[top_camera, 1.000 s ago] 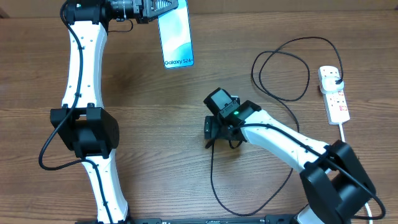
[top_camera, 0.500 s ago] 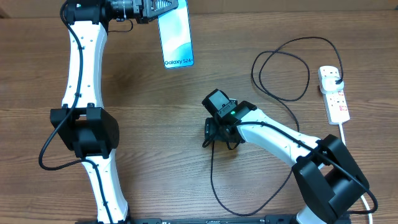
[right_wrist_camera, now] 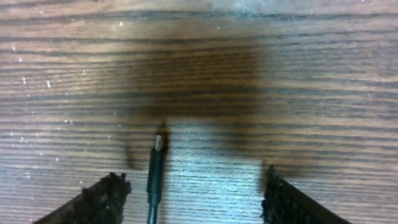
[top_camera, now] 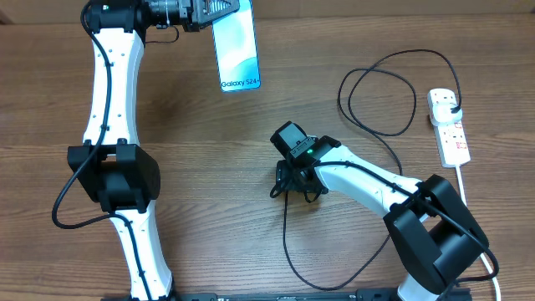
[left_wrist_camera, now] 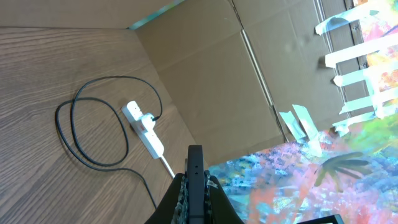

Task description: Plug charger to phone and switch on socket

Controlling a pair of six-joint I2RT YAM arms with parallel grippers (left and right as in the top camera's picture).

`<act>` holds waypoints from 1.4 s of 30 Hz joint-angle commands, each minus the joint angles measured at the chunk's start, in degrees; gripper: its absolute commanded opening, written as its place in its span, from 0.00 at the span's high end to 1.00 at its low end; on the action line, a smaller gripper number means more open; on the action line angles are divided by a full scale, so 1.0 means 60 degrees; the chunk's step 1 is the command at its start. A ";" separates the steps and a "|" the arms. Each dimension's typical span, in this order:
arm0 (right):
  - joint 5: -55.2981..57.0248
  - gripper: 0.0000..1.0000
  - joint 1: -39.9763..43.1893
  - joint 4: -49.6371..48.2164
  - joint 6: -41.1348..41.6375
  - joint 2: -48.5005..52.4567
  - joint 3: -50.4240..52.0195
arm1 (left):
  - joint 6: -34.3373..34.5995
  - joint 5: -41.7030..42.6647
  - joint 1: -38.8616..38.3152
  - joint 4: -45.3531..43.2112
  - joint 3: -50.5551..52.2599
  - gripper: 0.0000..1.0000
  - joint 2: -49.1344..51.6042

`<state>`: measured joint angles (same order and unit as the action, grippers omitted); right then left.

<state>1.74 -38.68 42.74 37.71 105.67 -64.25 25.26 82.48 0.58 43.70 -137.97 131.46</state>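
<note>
Charger (top_camera: 378, 92) – thin black cable, one item. It runs in loose loops from the right side of the tabletop (top_camera: 201, 167) to its middle. The plug (top_camera: 451, 102) sits in the far end of the socket (top_camera: 450, 130), a white strip near the right edge. The connector tip (right_wrist_camera: 158, 144) lies flat on the wood at mid-tabletop.

Right claw (right_wrist_camera: 193, 199) – lowered over the connector tip, jaws well apart and holding nothing. The cable lies between the fingers (right_wrist_camera: 106, 198), clearly nearer one than the other.

Phone (top_camera: 236, 52) – above the far edge of the tabletop, screen lit and facing up. Left claw (top_camera: 219, 15) is clamped tight on its far end, and the near end is free. The phone is held clear of the wood.

Hazards, as judged:
- The off-centre cable may be nudged sideways or rolled as the jaws close, giving a skewed hold.
- A grip behind the tip would let the tip droop and miss the port.
- Loose loops may catch on the right arm during the carry, and a hard pull could drag the socket or work the plug loose.
- The phone is held at one end only, so it may pivot under the push of the connector.
</note>
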 commanded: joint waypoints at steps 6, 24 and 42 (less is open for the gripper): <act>0.0047 0.60 -0.0047 -0.0146 0.0080 0.0164 -0.0018 | -0.0113 0.0233 0.0026 -0.0040 -0.0007 0.96 -0.0237; -0.0022 0.65 -0.0368 -0.0066 0.0503 0.0350 -0.0018 | -0.0113 0.0273 0.0026 -0.0040 -0.0007 0.96 -0.0237; -0.0084 0.96 -0.0350 0.0393 0.0423 0.0350 -0.0430 | -0.0106 0.0459 0.0026 -0.0047 -0.0007 0.96 -0.0237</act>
<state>1.28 -40.56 44.29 40.45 107.07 -64.62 25.26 82.52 0.58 43.68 -137.97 131.46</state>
